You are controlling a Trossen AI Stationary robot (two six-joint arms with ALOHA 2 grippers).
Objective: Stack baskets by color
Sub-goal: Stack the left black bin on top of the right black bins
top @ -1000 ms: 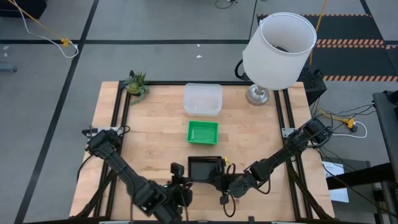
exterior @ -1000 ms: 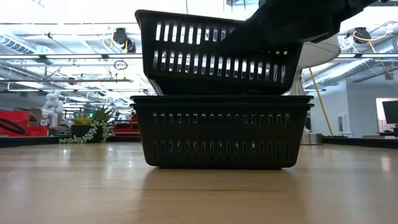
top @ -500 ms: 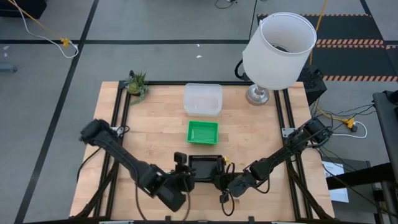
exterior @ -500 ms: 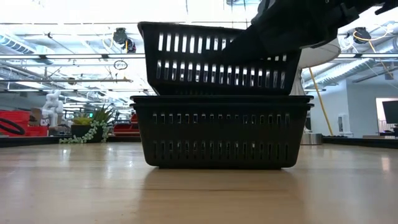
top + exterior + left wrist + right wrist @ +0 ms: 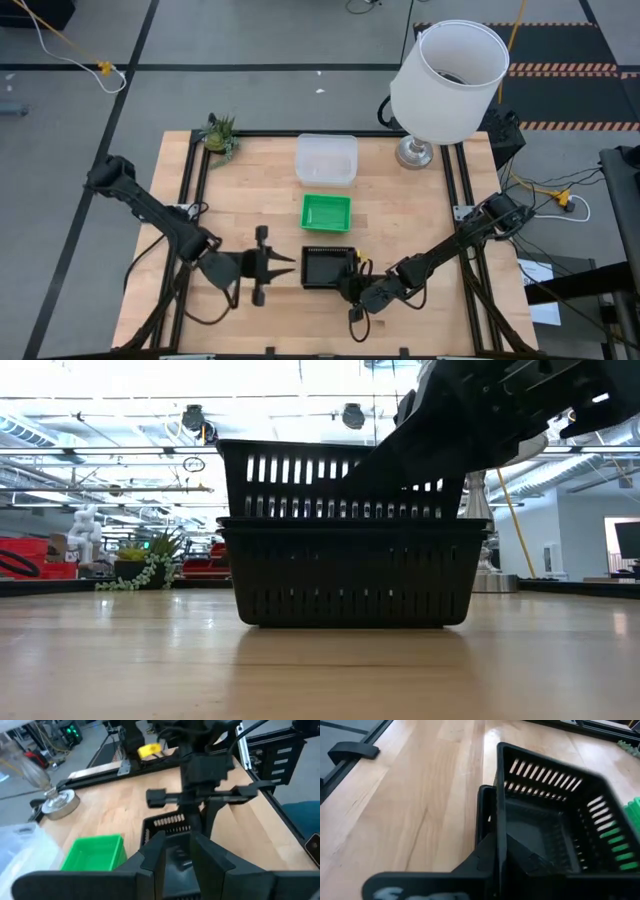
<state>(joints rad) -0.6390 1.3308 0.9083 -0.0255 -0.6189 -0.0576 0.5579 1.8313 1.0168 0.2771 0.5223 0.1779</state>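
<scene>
Fingers pinch an unlabelled black basket.

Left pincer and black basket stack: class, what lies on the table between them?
Nothing. In the high view, only bare wood separates the left pincer from the black basket stack. The right pincer grips the stack's opposite side.
</scene>
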